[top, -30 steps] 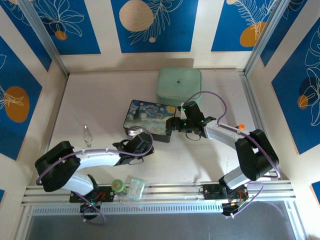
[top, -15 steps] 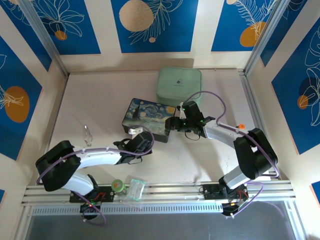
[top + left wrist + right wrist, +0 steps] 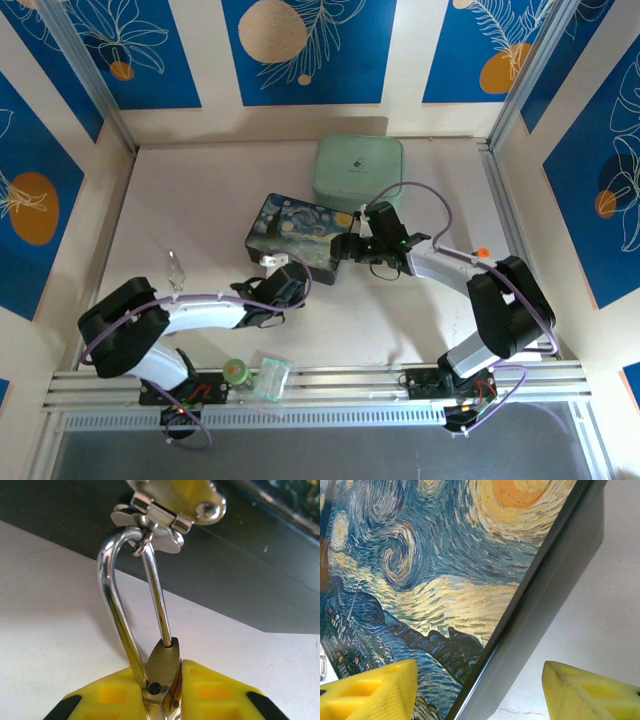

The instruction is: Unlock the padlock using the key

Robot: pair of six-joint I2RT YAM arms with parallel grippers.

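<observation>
The left end effector (image 3: 162,696) is closed on the padlock (image 3: 164,666). Its yellow fingers (image 3: 217,690) press the small brass body from both sides, just off the near-left edge of the painted box (image 3: 295,236). The silver shackle (image 3: 116,605) rises from the body and loops through the hasp (image 3: 167,507) on the box's dark side wall, so the padlock hangs tethered tight against that edge.

The right end effector (image 3: 479,686) stands open, straddling the box's near-right edge: one finger sits over the painted lid and the other over bare tabletop (image 3: 615,580). In the wrist views neither finger visibly touches the box.

A green case (image 3: 360,168) lies just beyond the box's far corner. The tabletop left of the box is open apart from a wire clip (image 3: 176,268), and bare surface separates the box from the arm bases.
</observation>
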